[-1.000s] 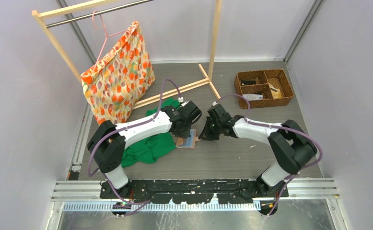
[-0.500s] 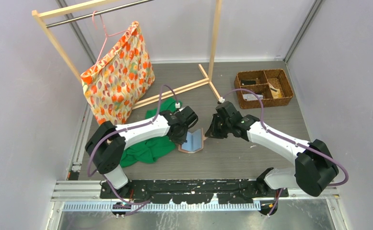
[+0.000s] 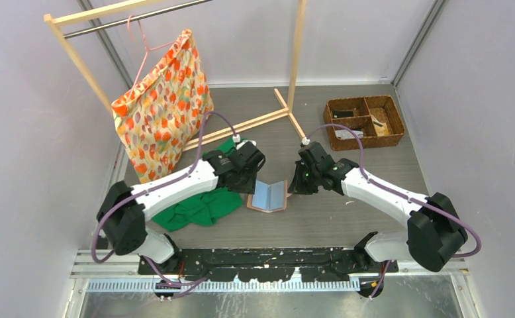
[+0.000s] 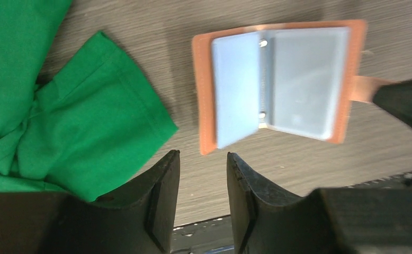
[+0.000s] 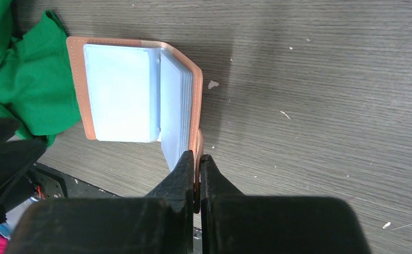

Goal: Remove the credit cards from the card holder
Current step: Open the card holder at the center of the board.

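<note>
Right gripper (image 5: pixel 197 156) first: the jaws are pinched tight on the little snap tab (image 4: pixel 364 88) of the card holder (image 3: pixel 269 197), with only that strip of leather between the pads. The left gripper (image 4: pixel 202 159) has its jaws a narrow gap apart with nothing in them. It hangs just off one corner of the holder, and it isn't touching.

The holder lies open on the table (image 3: pixel 321 222), pale blue-grey inside facing up, right between the two grippers. In the top view the left one is at its 10 o'clock and the right one at about 2 o'clock.

Both arms reach in from the near edge, forearms angled toward the middle and wrists tipped down. The left forearm passes over a green cloth (image 3: pixel 198 205) that sits just beside the holder at its 9 o'clock.

The views differ a bit:
- **Right wrist:** the tab-side flap is tilted up off the table, with a stack of sleeves seen edge-on.
- **Left wrist:** two flat panels with small rivets at the spine, and the other gripper's dark finger on the tab.
- **Top:** the only view with the wicker basket (image 3: pixel 364 122), well apart at 1 o'clock, and a patterned bag (image 3: pixel 162 99) hanging at 11 o'clock.
</note>
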Available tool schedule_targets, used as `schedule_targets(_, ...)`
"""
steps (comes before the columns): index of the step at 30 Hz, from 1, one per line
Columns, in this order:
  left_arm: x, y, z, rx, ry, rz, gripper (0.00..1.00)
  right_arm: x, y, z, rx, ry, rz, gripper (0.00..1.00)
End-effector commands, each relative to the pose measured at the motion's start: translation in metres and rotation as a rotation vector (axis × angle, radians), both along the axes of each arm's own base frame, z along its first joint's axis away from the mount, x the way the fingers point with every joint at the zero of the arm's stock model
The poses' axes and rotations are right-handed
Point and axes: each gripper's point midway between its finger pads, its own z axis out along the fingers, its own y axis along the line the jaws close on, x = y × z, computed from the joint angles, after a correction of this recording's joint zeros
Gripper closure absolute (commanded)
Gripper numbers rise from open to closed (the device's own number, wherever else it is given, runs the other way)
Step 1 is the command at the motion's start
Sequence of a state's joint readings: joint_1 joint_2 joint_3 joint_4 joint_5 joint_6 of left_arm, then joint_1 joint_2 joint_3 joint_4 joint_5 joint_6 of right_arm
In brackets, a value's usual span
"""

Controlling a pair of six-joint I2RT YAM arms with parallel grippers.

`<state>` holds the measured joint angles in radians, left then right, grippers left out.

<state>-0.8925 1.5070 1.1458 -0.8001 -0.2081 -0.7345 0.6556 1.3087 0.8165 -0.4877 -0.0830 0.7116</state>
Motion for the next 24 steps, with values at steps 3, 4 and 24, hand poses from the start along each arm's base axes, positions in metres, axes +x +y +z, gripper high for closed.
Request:
schedule_targets(3, -0.006, -0.059, 0.053, -0.365, -0.04, -0.123, 0.61, 0.006, -0.001, 0.013, 0.017, -0.066, -0.011, 0.99)
schedule_targets(4, -0.01, -0.067, 0.052, -0.393, -0.014, -0.151, 0.62, 0.007, -0.002, 0.013, 0.017, -0.068, -0.015, 0.99)
schedule_targets(24, 0.0, -0.063, -0.082, -0.227, 0.24, -0.084, 0.81, -0.001, -0.035, -0.022, -0.122, -0.046, -0.094, 0.99)
